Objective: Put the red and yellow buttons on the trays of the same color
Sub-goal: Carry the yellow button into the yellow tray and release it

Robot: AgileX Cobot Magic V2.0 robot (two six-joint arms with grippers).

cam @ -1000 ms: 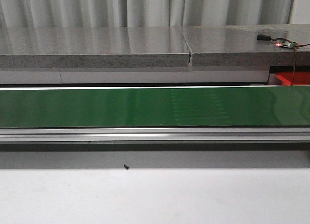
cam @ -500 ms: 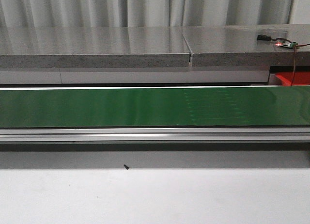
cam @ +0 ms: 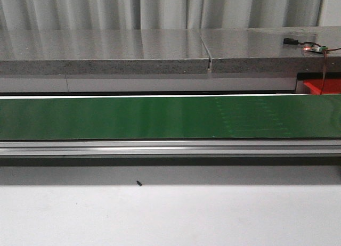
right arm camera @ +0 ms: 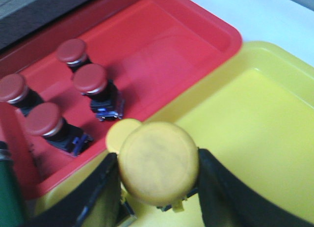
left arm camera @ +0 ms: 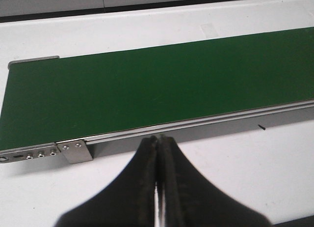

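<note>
The right gripper (right arm camera: 158,187) clamps a yellow button (right arm camera: 158,162) between its 2 black fingers (right arm camera: 216,187). The button cap is round, matte and domed. It hangs over the yellow tray (right arm camera: 245,124), at the edge adjoining the red tray (right arm camera: 162,45). 4 red buttons (right arm camera: 91,79) lie in the red tray. The left gripper (left arm camera: 159,153) is closed and empty, beside the green conveyor belt (left arm camera: 147,94).

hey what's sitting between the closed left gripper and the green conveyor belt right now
Nothing but bare white table and the belt's aluminium side rail; no button lies between the left gripper and the green belt, as the left wrist view shows.
</note>
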